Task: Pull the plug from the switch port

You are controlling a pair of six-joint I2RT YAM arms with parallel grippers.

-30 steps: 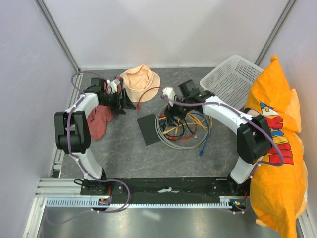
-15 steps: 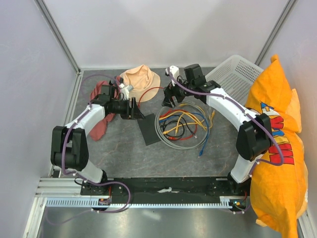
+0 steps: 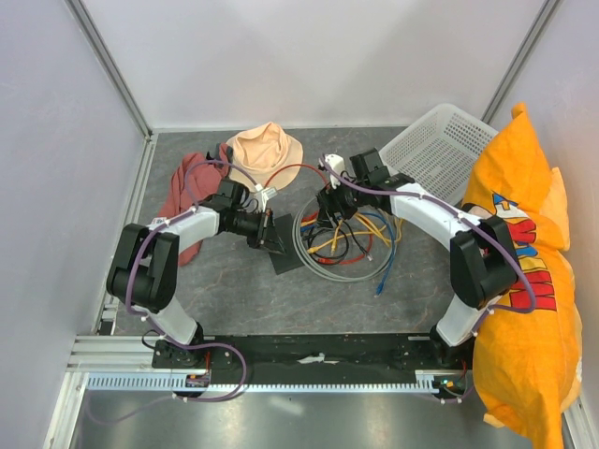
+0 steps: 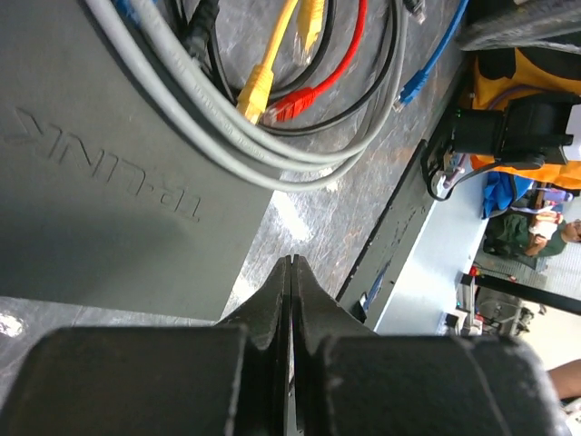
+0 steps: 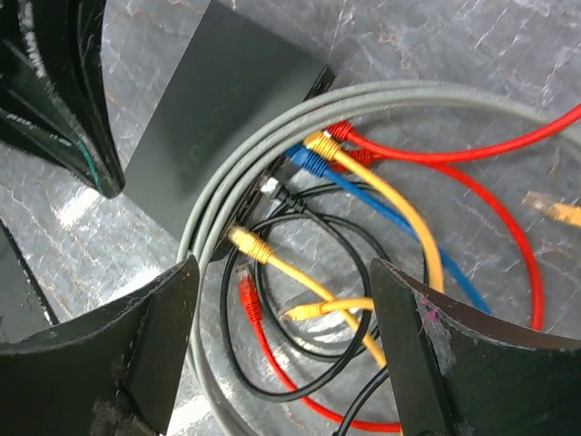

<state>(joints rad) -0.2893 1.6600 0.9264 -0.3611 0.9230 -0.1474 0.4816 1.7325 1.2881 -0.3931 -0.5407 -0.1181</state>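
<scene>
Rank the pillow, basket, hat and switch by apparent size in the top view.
1. pillow
2. basket
3. hat
4. switch, which is partly hidden, so its place below the hat is unsure.

The switch was smooth, matt dark plastic with lettering moulded into its top. The grey cables lying across it had smooth, slightly glossy sheaths. The tabletop was marbled grey with a dull sheen. The fingers of the right gripper were scuffed black plastic. The hat was soft peach cloth, and the basket was white plastic lattice.
</scene>
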